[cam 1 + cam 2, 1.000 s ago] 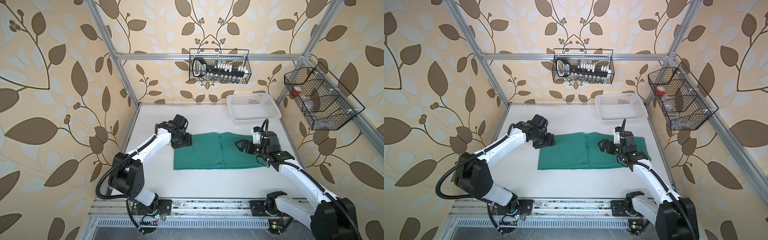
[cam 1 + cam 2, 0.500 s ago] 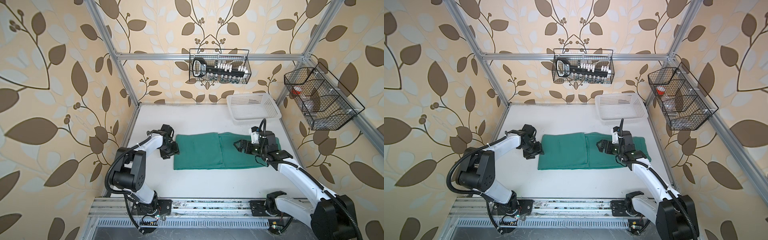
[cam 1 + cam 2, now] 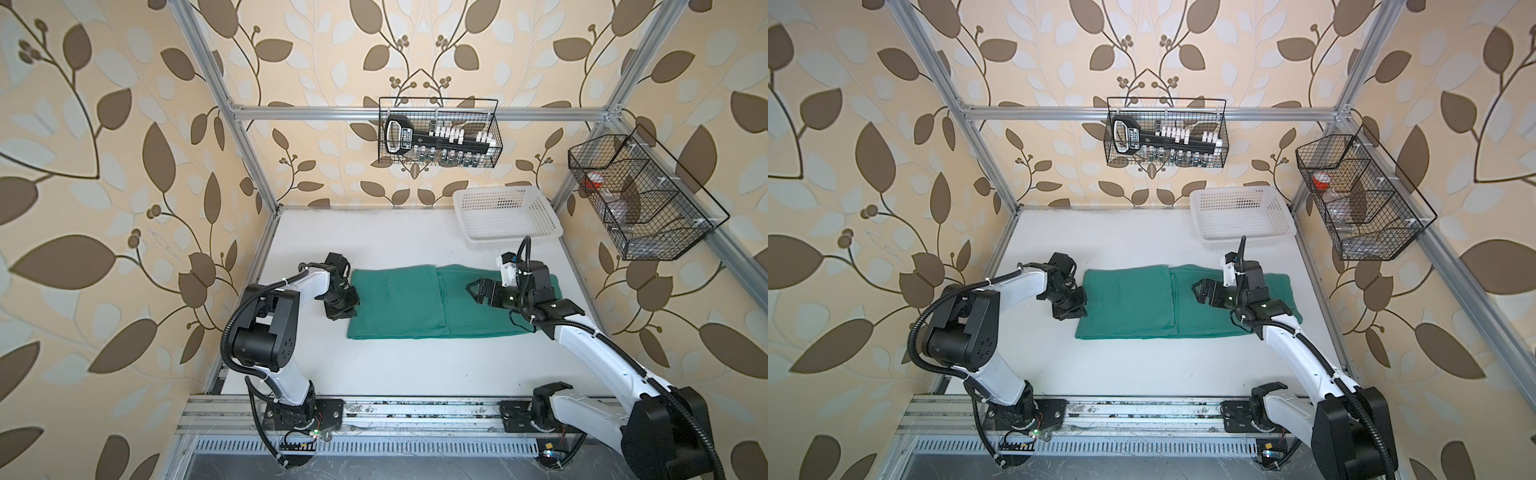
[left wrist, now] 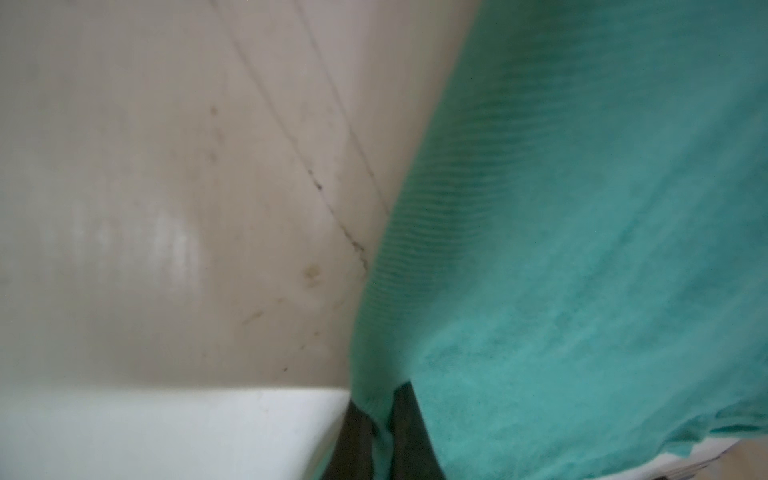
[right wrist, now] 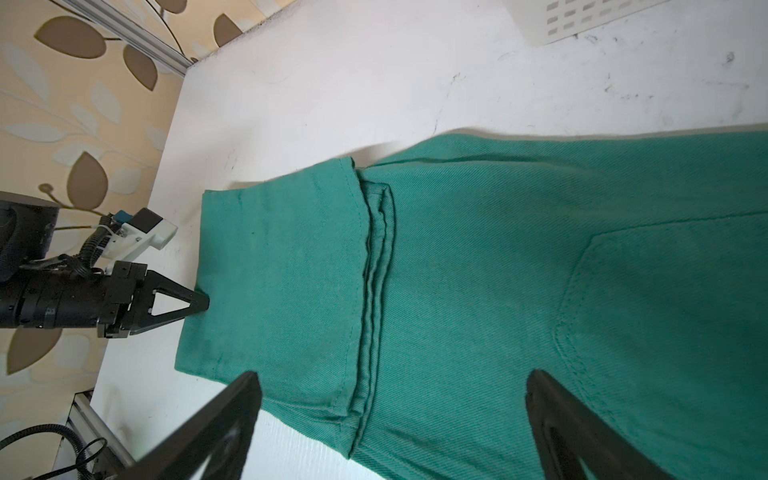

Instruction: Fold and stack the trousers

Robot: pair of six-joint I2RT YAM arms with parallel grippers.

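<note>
Trousers: your teal-green trousers (image 3: 432, 301) lie flat in the middle of the table (image 3: 395, 365), a long band running left to right, and the right wrist view shows the twill weave clearly.
Fold: the left part is doubled over, and its hemmed edges (image 5: 370, 257) sit stacked in a step near the middle. A stitched patch pocket (image 5: 665, 316) shows on the right part.
Left gripper: your left gripper (image 4: 384, 432) is clamped onto the cloth's left end, with a pinch of teal caught between the black fingers (image 4: 409, 432). In both top views it sits low at that edge.
Right gripper: your right gripper (image 3: 473, 291) is spread wide above the right part, tips pointing toward the fold, holding nothing.
Basket: the white basket (image 3: 505, 220) stands in the back right corner, apart from the trousers.
Wire baskets: one wire basket (image 3: 438, 133) hangs on the back wall and another (image 3: 648, 199) on the right wall.
In the way: the right arm (image 3: 582, 336) hides the cloth's near right corner in both top views.
</note>
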